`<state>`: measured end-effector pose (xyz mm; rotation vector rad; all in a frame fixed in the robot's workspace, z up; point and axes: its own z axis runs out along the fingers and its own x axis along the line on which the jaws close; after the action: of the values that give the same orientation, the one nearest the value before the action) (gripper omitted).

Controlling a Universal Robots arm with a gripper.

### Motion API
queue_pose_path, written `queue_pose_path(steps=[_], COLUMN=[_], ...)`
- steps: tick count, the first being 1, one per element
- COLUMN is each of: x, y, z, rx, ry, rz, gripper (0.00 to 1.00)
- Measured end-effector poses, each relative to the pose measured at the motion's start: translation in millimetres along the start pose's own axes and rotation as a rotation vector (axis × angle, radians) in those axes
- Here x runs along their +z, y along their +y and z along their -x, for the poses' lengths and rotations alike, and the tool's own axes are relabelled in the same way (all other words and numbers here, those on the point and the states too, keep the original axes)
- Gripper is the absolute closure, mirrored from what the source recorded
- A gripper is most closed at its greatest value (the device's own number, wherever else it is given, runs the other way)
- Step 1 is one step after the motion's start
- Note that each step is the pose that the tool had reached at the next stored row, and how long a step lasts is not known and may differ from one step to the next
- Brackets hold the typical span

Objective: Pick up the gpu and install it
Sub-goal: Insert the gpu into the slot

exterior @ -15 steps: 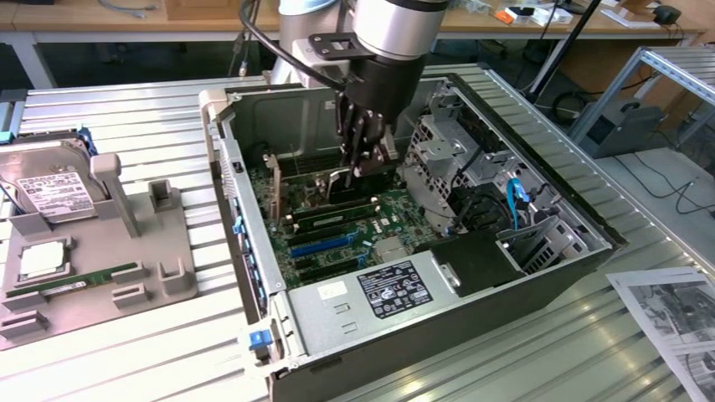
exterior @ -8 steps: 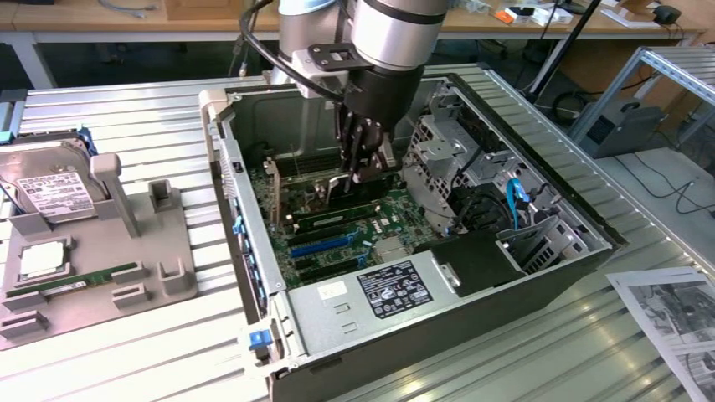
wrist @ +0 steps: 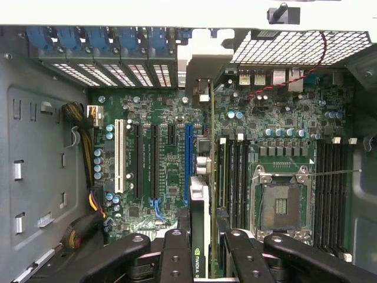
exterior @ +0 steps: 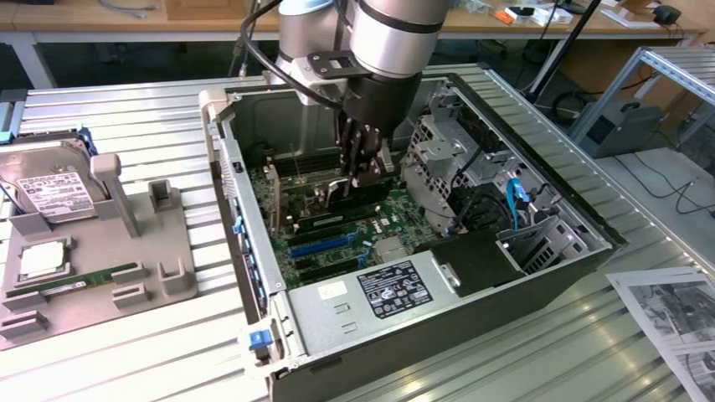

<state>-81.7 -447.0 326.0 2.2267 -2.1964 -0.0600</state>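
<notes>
The gpu (wrist: 199, 203) shows edge-on in the wrist view, a thin dark card with a green logo label, standing upright over the motherboard (wrist: 165, 171). It sits just beside the blue expansion slot (wrist: 188, 150). Its silver bracket (wrist: 203, 62) reaches the case's rear slot openings. My gripper (wrist: 206, 259) is shut on the card, black fingers (wrist: 177, 253) on either side. In the exterior view my gripper (exterior: 363, 172) reaches down inside the open computer case (exterior: 233, 167), with the gpu (exterior: 360, 191) below the fingers, close to the board.
A grey tray (exterior: 167, 285) at the exterior view's left holds a hard drive (exterior: 50, 191), a green memory stick (exterior: 80, 280) and a chip (exterior: 39, 261). Inside the case are the power supply (exterior: 374, 297), a drive cage (exterior: 447, 155) and an empty CPU socket (wrist: 280, 206). Papers (exterior: 671, 322) lie at the right.
</notes>
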Motion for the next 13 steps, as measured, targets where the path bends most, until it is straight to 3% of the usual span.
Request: queue_pose_path(steps=[13], x=[1.4], y=[2.7], z=[0.0], rx=[0.0], ry=[0.0001], rz=[0.0012], gripper=[0.73])
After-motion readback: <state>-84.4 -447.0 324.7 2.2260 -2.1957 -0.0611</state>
